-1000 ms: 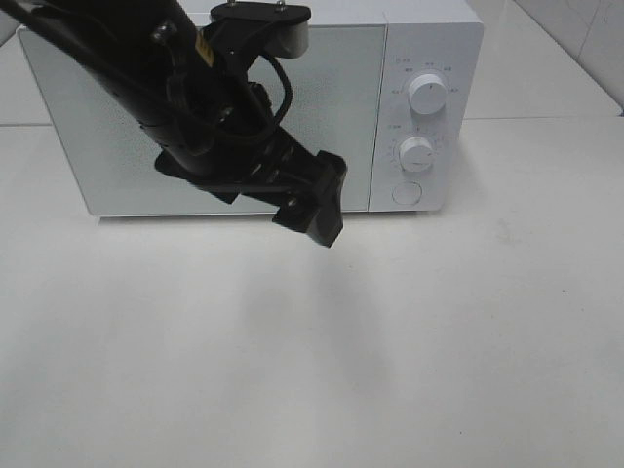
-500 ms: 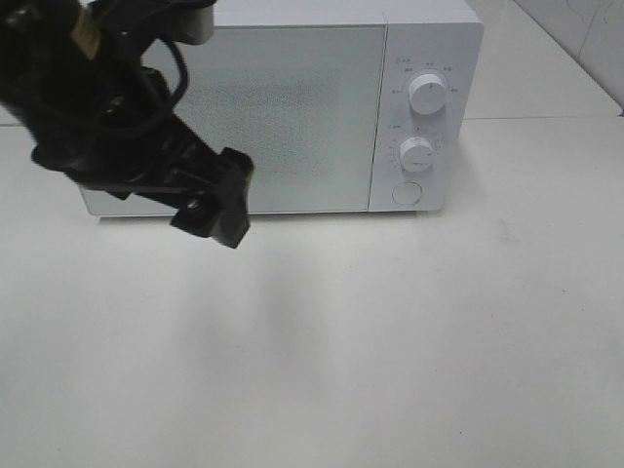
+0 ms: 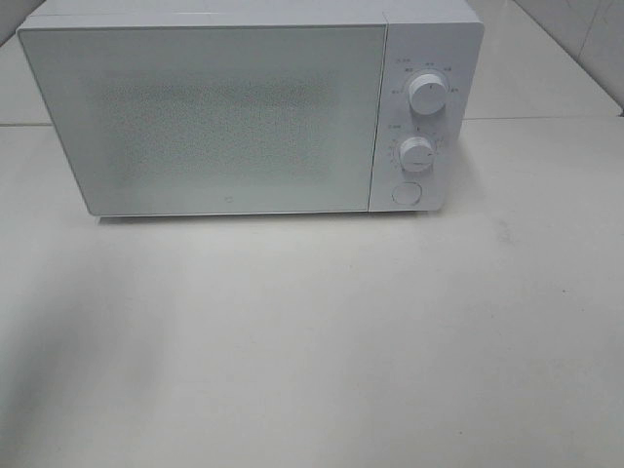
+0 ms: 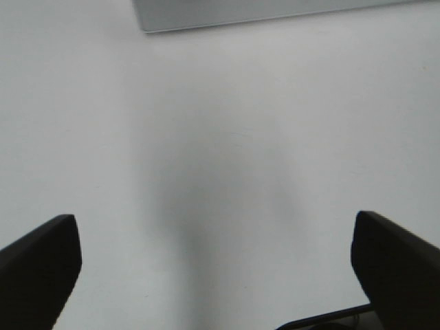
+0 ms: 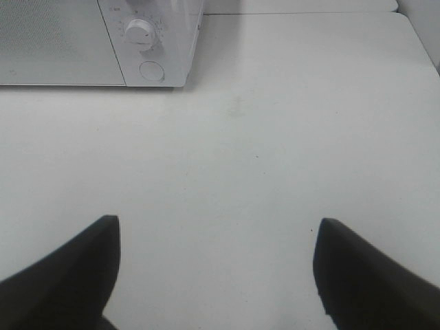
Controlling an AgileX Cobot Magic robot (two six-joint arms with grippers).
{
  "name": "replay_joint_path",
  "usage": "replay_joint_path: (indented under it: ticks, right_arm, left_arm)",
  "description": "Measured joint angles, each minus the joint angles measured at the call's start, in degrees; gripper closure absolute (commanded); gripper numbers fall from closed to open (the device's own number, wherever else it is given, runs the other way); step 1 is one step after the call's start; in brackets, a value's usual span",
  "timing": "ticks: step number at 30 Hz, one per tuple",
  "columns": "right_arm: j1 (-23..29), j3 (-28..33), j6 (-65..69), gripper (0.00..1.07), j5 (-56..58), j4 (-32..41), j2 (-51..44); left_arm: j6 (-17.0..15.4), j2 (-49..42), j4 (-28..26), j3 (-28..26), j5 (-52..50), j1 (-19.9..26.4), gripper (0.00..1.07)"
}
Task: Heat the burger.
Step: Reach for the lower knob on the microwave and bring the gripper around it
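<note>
The burger is out of view in every frame. A white microwave stands at the back of the table with its door shut; it has two knobs and a round button on its right panel. Its lower right corner shows in the right wrist view, and its bottom edge shows in the left wrist view. My left gripper is open and empty above bare table. My right gripper is open and empty above bare table, to the right of the microwave. Neither arm shows in the exterior high view.
The white table spreads in front of the microwave. A faint shadow lies on it at the left. A tiled wall corner shows at the far right.
My left arm, which hung in front of the microwave door, has swung left and gone out of the exterior high view. The microwave has not moved.
</note>
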Motion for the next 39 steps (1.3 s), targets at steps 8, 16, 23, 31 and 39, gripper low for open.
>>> replay_joint_path:
  ticks: [8,16,23,31,39]
  right_arm:
    - [0.0,0.0,0.0,0.32,0.0,0.0,0.0]
    - [0.0,0.0,0.0,0.32,0.0,0.0,0.0]
    - [0.0,0.0,0.0,0.32,0.0,0.0,0.0]
    - [0.0,0.0,0.0,0.32,0.0,0.0,0.0]
    - [0.0,0.0,0.0,0.32,0.0,0.0,0.0]
  left_arm:
    - [4.6,-13.3,0.3,5.2,1.7,11.9,0.04]
    - [5.6,-24.5,0.6,16.3,2.3,12.9,0.04]
    - [5.7,-33.7,0.5,22.4,2.5,12.9,0.04]
    - [5.8,-50.0,-0.2,24.7,3.8,12.9,0.04]
    - [5.7,-60.0,-0.4,24.8,4.1,12.9,0.04]
